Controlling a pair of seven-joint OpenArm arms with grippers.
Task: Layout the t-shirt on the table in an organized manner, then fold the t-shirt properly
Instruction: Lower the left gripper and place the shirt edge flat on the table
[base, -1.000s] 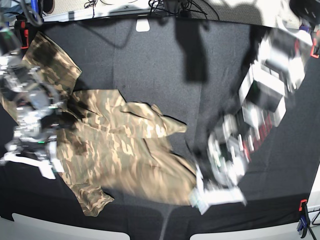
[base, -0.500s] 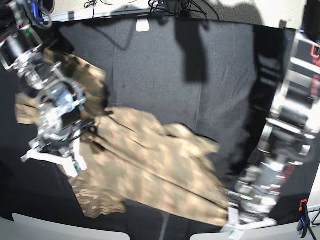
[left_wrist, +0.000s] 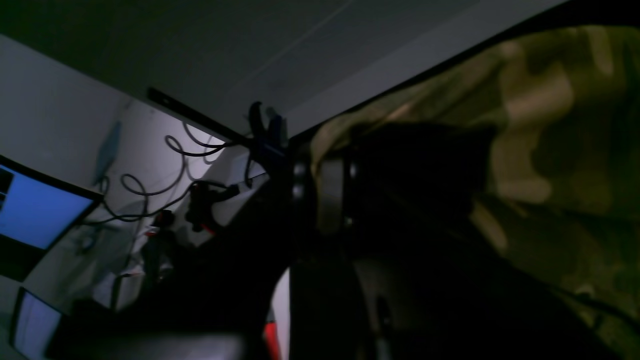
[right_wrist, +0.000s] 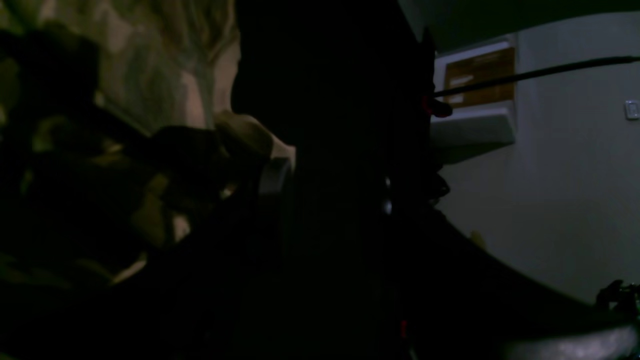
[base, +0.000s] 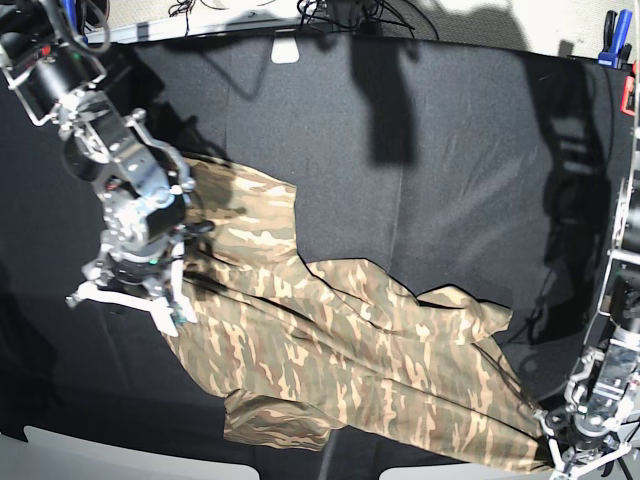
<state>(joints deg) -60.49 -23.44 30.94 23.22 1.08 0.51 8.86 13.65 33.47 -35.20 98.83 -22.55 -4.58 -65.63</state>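
Base view: the soft short-sleeved camouflage t-shirt (base: 340, 350) in tan, brown, olive and cream now lies drawn out in a long diagonal band across the near half of the wide black cloth-covered surface (base: 420, 150). A second ago it sat bunched toward the side of the right arm; since then the two arms have moved apart and the left one has dragged the whole fabric to the right, so the garment reads as a sheet with folds along its upper edge and a sleeve lump curled at the near edge.

Right gripper (base: 150, 290): its fingers are part open beside the shirt's edge at the left of the base view, cloth bunched against them in the right wrist view.

Left gripper (base: 580, 440): at the lower right corner of the base view, at the far end of the shirt. In the left wrist view, camouflage cloth (left_wrist: 525, 150) drapes right against the dark fingers, which are together on the cloth's edge.

Judgement: the spreading step is well advanced but unfinished; the shirt is skewed to the surface edges, wrinkled, and not yet flat. Folding has not begun. A blue clamp (base: 612, 25) marks the far corner.
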